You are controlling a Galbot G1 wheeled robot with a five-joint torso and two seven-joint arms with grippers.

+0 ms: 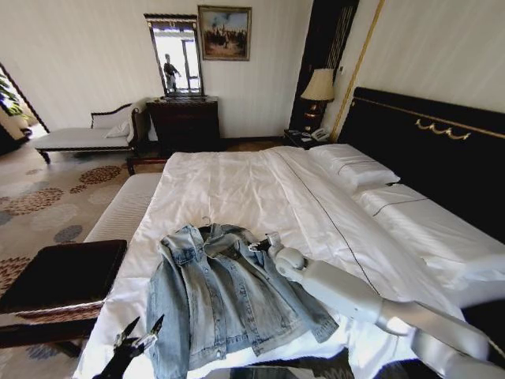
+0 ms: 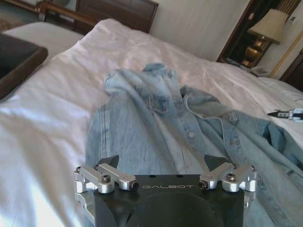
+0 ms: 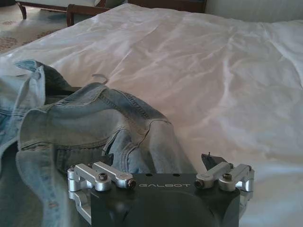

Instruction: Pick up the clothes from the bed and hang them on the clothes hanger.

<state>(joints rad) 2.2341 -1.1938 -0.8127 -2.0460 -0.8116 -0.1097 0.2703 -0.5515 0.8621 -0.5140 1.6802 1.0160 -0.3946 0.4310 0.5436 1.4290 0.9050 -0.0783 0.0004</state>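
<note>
Nearest the head camera, the left gripper [image 1: 140, 335] hovers with its fingers spread apart, gripping nothing, just off the lower hem of the denim jacket [image 1: 229, 296]. Beside it a dark padded bench [image 1: 63, 272] stands against the foot of the bed [image 1: 237, 185]. Behind are a chaise longue [image 1: 83, 136], a dark dresser [image 1: 183, 122] and a bedside lamp [image 1: 319, 85].

Light-blue and faded, the jacket lies rumpled on the white sheet, front open, sleeves splayed. The right gripper [image 1: 262, 245], also released, sits at one shoulder. A small metal hook [image 3: 99, 77] of the clothes hanger pokes out past the collar; the rest is hidden under denim.
</note>
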